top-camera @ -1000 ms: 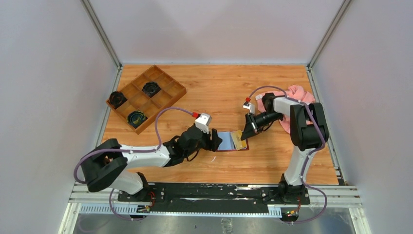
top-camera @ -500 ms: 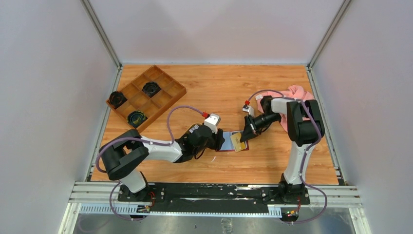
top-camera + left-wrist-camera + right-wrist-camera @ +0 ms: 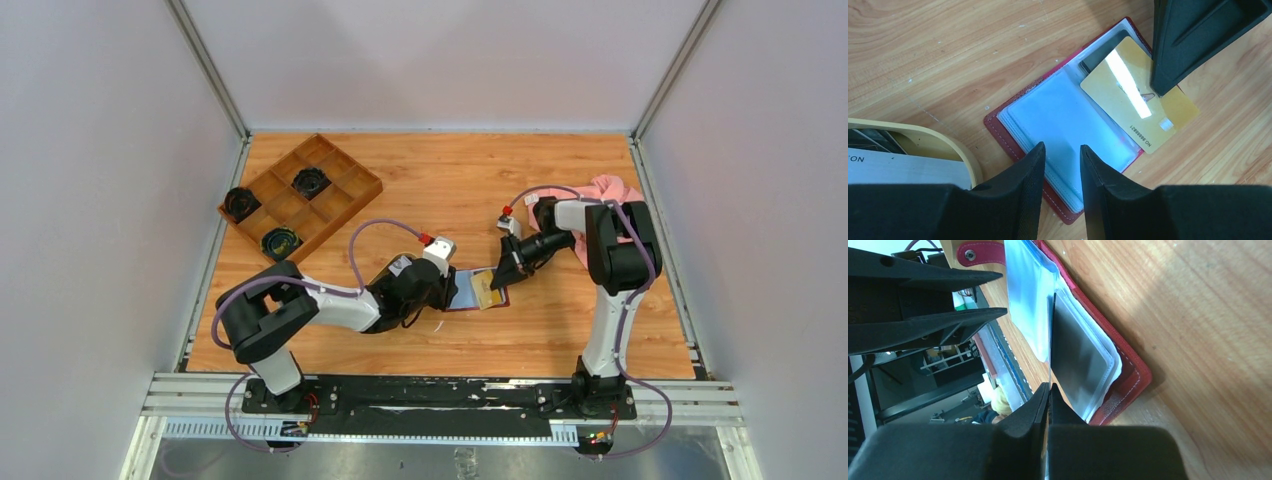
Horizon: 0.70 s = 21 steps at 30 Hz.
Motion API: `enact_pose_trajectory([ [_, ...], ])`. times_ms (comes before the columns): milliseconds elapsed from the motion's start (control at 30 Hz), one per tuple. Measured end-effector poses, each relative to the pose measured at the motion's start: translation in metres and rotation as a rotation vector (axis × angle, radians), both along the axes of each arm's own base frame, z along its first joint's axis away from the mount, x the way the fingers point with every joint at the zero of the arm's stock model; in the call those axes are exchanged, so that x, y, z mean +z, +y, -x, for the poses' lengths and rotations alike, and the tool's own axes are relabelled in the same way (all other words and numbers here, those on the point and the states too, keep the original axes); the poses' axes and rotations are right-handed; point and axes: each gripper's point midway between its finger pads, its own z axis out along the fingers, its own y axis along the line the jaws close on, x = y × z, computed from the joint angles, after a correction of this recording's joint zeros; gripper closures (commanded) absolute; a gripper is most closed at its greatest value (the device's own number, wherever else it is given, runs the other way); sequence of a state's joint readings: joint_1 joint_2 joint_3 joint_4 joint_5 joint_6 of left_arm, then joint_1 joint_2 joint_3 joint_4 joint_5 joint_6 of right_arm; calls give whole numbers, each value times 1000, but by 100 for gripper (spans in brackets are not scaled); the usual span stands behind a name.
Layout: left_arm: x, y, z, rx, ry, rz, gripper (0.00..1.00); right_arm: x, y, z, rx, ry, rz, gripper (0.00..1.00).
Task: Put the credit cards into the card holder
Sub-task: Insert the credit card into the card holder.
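Sliding a gold card [image 3: 1128, 95] into the card holder [image 3: 1063, 120] is the step you are working on, judging by how things are lying. The holder is lying open on the counter [image 3: 430, 180], near the middle and between the two arms, with its clear sleeves facing up. Your right tool [image 3: 1049, 390] is pressed together and pinching the gold card by its right end. The card's left end is lying over the holder's right half, and I cannot tell whether it is inside a sleeve. Your left tool [image 3: 1062, 150] is hovering over the near left part of the holder, narrowly spread, with nothing visibly between its fingers.

Next you are probably needing to steady the holder with the left tool while pushing the card leftward, flat and square to the pocket, so it is not buckling or dragging the holder along.

To the left of the holder, an oval tray [image 3: 928, 134] is holding a greyish-white card [image 3: 903, 167]. At the far left, a compartmented box [image 3: 352, 160] is holding dark round pieces [image 3: 311, 182] in three of its cells.
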<state>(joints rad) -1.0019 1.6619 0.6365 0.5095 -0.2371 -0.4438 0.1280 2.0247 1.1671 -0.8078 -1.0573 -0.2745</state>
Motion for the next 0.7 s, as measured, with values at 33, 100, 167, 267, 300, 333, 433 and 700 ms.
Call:
enact_pose_trajectory([
  [33,-1,0,0,1,2,-1,67,1,1,-1,-1,0,-5,100],
  [100,-3,0,0,2,5,-3,68,2,2,-2,-3,1,-15,100],
  [167,-7,0,1,3,12,-9,69,3,2,-3,-2,0,-19,100],
  [267,-10,0,0,6,20,-12,70,3,4,-4,1,-4,-22,100],
  [300,-10,-1,0,7,20,-11,70,3,4,-5,1,-4,-23,100],
  [333,-10,-2,-1,8,21,-11,71,3,5,-4,4,-1,-23,100],
  [433,-11,-3,-1,10,25,-10,71,1,5,-5,4,10,-25,100],
  [700,-11,-4,-2,15,33,-13,73,2,7,-5,10,28,-42,100],
])
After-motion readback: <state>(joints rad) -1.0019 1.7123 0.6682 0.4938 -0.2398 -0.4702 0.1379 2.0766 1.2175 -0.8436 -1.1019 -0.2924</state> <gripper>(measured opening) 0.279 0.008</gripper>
